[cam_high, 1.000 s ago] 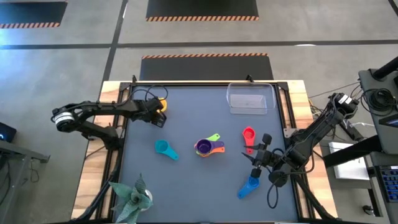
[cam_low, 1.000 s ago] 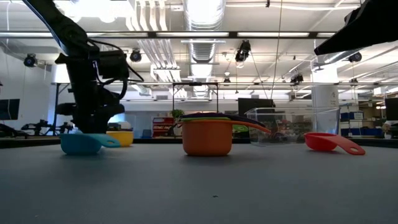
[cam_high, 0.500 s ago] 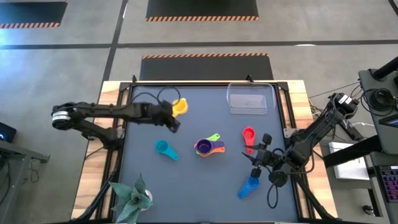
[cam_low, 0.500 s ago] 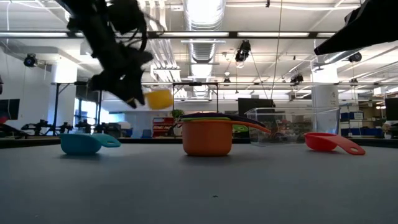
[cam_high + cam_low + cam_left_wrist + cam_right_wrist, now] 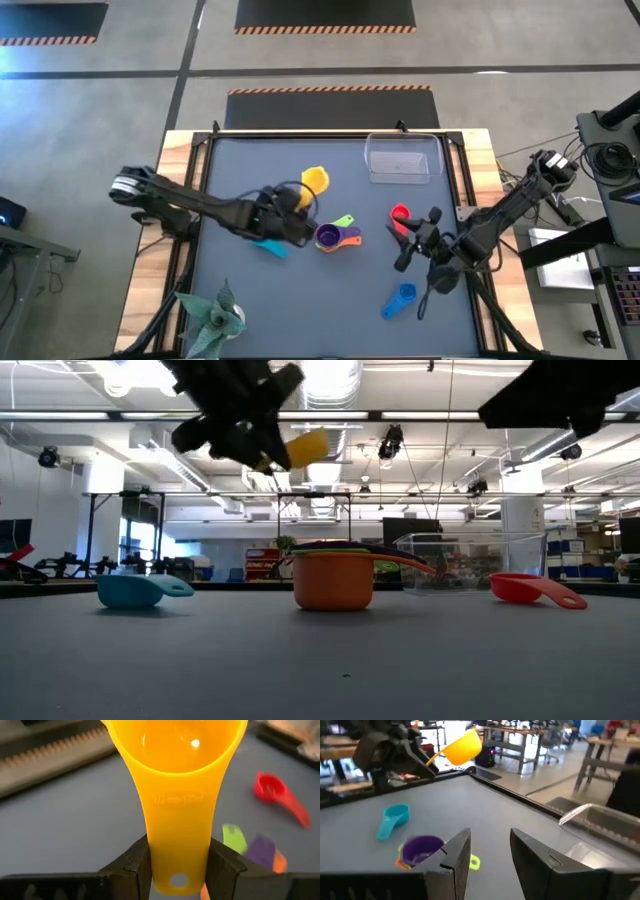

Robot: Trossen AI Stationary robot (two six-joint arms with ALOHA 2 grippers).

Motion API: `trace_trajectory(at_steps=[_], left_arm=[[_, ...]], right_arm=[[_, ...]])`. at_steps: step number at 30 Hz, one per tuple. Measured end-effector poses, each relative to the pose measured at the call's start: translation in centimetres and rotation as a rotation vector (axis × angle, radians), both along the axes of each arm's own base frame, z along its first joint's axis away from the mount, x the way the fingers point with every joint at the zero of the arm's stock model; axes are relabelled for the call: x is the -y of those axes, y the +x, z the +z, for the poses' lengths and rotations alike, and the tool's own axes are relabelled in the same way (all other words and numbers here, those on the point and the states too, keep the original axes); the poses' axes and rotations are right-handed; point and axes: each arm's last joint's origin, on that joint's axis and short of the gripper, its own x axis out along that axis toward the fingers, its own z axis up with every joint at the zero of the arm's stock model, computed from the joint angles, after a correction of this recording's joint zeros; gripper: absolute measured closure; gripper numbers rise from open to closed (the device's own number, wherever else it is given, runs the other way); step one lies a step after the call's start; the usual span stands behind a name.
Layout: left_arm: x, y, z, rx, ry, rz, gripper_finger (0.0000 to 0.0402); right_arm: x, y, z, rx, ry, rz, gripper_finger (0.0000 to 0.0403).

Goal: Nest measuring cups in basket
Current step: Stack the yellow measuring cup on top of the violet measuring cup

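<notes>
Looking down from the high view, we count seven measuring cups. The left gripper [image 5: 297, 203] clamps the handle of the yellow cup [image 5: 314, 181], carrying it just beside a stack [image 5: 335, 235] of three: purple on top, orange and green below. The teal cup [image 5: 270, 245] lies partly under that arm. The right gripper [image 5: 408, 243] hangs beside the red cup [image 5: 400, 215], with the blue cup [image 5: 400, 298] well apart in front of it. One clear basket [image 5: 403, 158] sits beyond both grippers at the table's far edge; we see no cup in it.

In the low view, we see the yellow cup [image 5: 305, 447] held aloft above the table, the stack [image 5: 334, 576] resting below and beside it, one teal cup [image 5: 132, 589] and one red cup [image 5: 530, 589] on the table, and the basket [image 5: 470, 563] behind.

In the left wrist view, both fingers [image 5: 135, 862] pinch the yellow handle [image 5: 178, 827], the bowl pointing away; the red cup [image 5: 277, 795] lies ahead.

In the right wrist view, we see two fingers [image 5: 457, 851] parted with nothing between them, facing the purple-topped stack [image 5: 421, 848], the teal cup [image 5: 392, 819] and the lifted yellow cup [image 5: 462, 746].
</notes>
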Motion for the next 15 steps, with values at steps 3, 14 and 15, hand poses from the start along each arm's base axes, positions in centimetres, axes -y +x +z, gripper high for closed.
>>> trace_trajectory(at_steps=[3, 14, 15], left_arm=[[0.7, 2.6, 0.0, 0.006, 0.077, 0.034, 0.0286], [3.1, 8.6, 1.4, -0.154, 0.376, 0.085, 0.0286], [3.5, 8.6, 1.7, -0.161, 0.393, 0.086, 0.0286]], right_arm=[[0.5, 0.9, 0.3, 0.003, 0.034, 0.002, 0.0275], [1.3, 2.8, 2.5, 0.114, -0.009, 0.437, 0.0275], [1.8, 2.5, 2.4, 0.144, -0.002, 0.427, 0.0275]])
